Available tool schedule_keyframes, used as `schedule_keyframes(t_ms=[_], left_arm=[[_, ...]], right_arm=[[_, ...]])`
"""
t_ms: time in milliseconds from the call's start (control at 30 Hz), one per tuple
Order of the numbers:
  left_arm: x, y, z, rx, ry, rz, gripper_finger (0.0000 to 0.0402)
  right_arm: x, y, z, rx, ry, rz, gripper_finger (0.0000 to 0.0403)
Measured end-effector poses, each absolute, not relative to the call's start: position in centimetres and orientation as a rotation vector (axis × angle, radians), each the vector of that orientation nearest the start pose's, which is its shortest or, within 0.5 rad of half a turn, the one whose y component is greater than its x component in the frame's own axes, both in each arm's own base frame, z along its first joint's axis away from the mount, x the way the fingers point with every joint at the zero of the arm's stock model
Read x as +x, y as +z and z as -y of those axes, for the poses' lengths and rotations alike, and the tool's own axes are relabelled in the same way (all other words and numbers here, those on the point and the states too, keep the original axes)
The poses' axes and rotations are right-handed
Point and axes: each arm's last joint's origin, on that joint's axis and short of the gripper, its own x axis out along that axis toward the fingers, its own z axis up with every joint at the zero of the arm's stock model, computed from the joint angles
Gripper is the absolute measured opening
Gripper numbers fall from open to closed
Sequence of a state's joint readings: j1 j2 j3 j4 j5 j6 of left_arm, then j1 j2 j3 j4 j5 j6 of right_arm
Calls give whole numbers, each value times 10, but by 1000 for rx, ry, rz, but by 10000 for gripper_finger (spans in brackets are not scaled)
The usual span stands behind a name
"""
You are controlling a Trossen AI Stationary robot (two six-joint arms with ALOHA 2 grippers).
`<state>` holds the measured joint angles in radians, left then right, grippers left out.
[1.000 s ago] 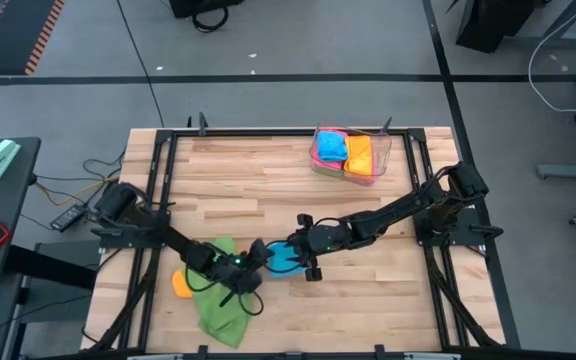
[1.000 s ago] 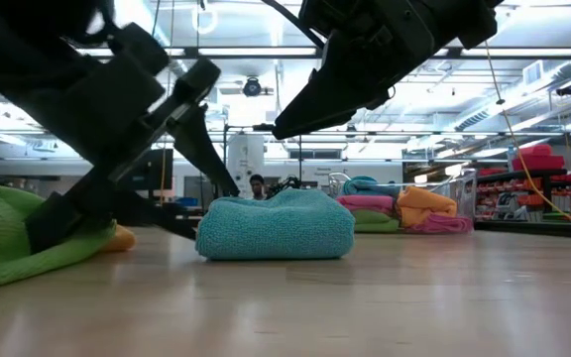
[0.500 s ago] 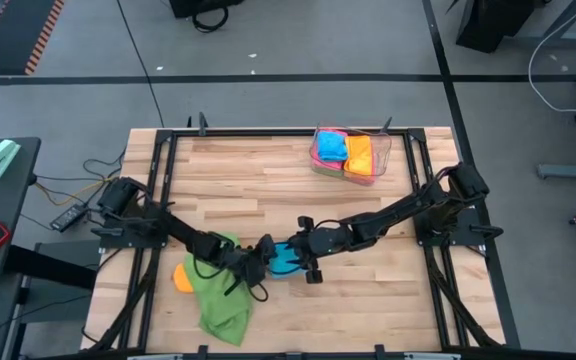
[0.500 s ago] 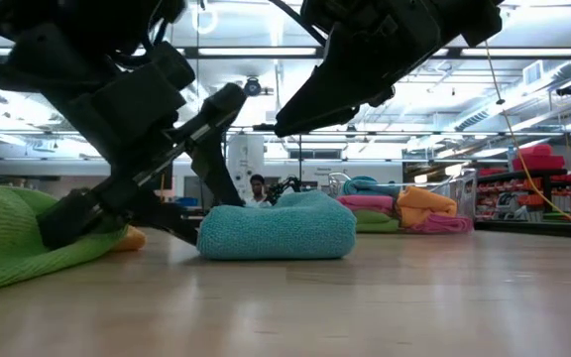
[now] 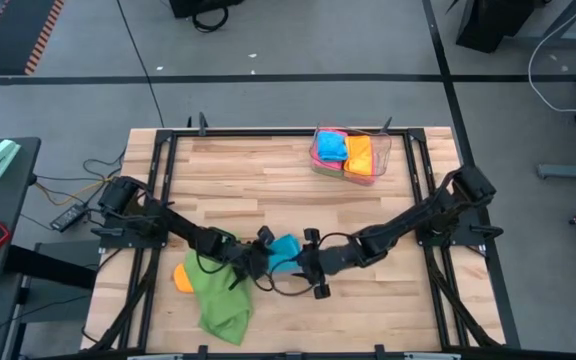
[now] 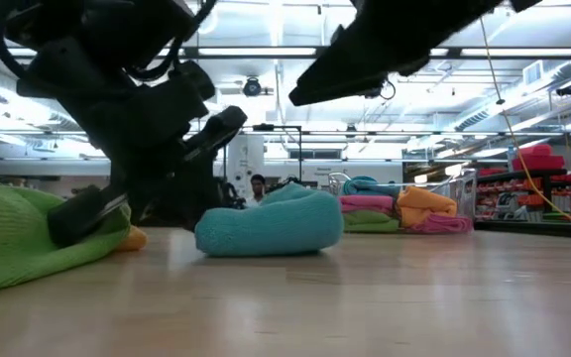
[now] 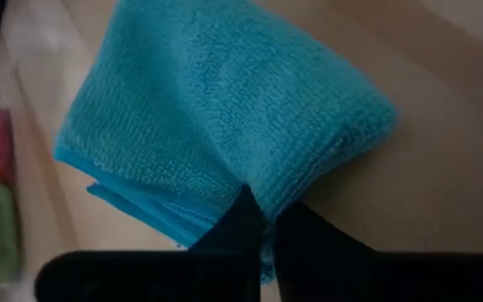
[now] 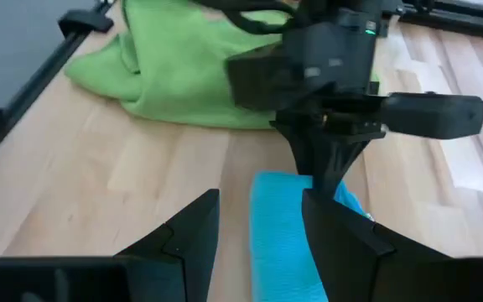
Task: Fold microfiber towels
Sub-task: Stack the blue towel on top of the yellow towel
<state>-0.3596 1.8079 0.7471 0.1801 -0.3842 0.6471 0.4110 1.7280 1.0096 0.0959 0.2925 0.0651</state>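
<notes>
A folded sky-blue towel [image 5: 284, 250] lies on the wooden table near the middle; in the low view the blue towel [image 6: 271, 223] rests on its underside. My left gripper [image 5: 259, 257] is at its left end, shut on it. My right gripper [image 5: 296, 264] hovers above the towel from the right, open, its fingers [image 8: 187, 231] spread over the blue cloth [image 8: 279, 231] without touching it. A crumpled green towel [image 5: 218, 300] and an orange one [image 5: 180, 281] lie near the left front. My left gripper pinches the blue towel's left edge [image 7: 262, 189] between its two shut fingers [image 7: 241, 231], close to where the layered edges [image 7: 141, 201] show. The fingers slant down from the table's left. The towel bulges beside the pinch, and its body stays on the table.
A clear tray [image 5: 380, 150] at the far right holds folded pink, blue and orange towels [image 5: 346, 152]. Black frame rails [image 5: 158, 180] run along the table's sides. Bare wood [image 5: 388, 310] lies near the right front.
My left gripper has come down at the blue towel's left end and shut on it; the towel has bunched and rounded there. My right gripper has drawn back toward the near edge, staying open above the towel.
</notes>
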Motion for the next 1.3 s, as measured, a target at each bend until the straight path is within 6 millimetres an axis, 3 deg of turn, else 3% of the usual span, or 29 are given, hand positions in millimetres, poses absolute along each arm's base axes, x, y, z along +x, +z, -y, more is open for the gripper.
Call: schedule_keyframes(t_ms=[100, 233, 567, 833, 1000, 1300], left_arm=[[298, 107, 99, 814, -231, -799, 15], [297, 113, 99, 698, -238, -787, 36], [302, 117, 92, 391, -237, -778, 16], [304, 120, 94, 270, -235, -760, 30], [305, 121, 94, 222, -216, -753, 16], [310, 127, 95, 142, -218, -687, 30]], right_arm=[[332, 190, -148, -214, 64, -582, 180], [327, 190, -156, -290, 44, -568, 187], [338, 166, -164, -425, 5, -621, 267], [364, 146, -179, -607, 10, -746, 296], [369, 138, -180, -710, -7, -782, 302], [374, 116, -175, -834, -103, -822, 302]])
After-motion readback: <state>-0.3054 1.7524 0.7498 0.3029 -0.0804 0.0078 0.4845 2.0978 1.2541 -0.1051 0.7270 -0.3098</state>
